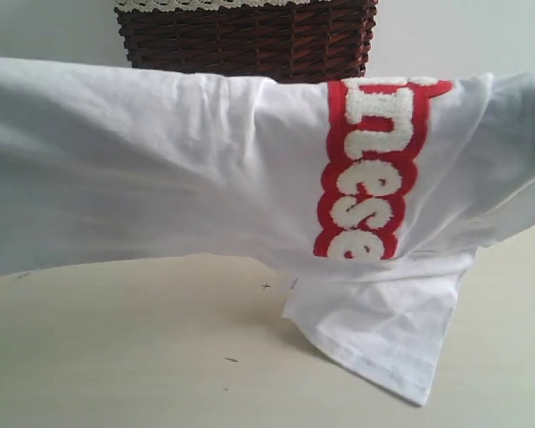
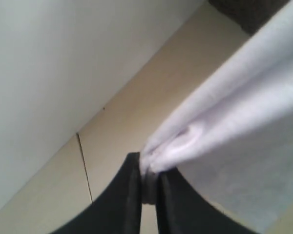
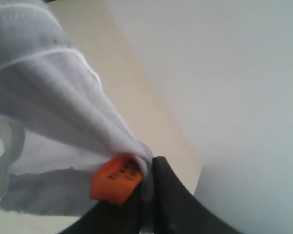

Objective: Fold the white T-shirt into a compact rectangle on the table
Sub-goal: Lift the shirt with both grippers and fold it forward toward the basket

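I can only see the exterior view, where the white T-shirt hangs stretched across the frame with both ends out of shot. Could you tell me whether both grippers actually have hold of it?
Observer: The left gripper does. It is shut on a bunched fold of the white T-shirt, held above the table.
Operator: Thank you. And where is the right one gripping, please?
Observer: The right gripper is shut on the fabric right beside the orange tag, which sticks out next to its fingers.
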Action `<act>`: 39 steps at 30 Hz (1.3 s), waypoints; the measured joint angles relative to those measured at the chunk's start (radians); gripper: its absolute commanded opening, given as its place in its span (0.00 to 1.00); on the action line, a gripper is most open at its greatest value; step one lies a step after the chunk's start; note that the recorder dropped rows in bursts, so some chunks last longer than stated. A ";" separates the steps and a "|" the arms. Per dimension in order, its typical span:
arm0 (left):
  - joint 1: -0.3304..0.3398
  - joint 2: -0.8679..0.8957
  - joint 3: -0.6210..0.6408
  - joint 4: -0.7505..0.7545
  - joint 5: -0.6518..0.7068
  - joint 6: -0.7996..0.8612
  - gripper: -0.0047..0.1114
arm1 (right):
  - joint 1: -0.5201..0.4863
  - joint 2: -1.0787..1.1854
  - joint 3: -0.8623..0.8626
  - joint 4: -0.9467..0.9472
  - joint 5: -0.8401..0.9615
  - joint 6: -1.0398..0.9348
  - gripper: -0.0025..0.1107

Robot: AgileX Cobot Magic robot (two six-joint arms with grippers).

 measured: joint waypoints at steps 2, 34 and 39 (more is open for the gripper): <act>0.000 -0.042 0.000 -0.028 0.003 -0.007 0.04 | -0.002 -0.060 0.000 0.000 0.011 0.007 0.02; 0.000 -0.284 -0.085 -0.084 0.245 -0.181 0.04 | -0.002 -0.333 -0.071 0.145 0.229 0.013 0.02; 0.000 -0.284 0.070 -0.142 0.279 -0.169 0.04 | -0.002 -0.227 0.027 0.156 0.387 0.013 0.02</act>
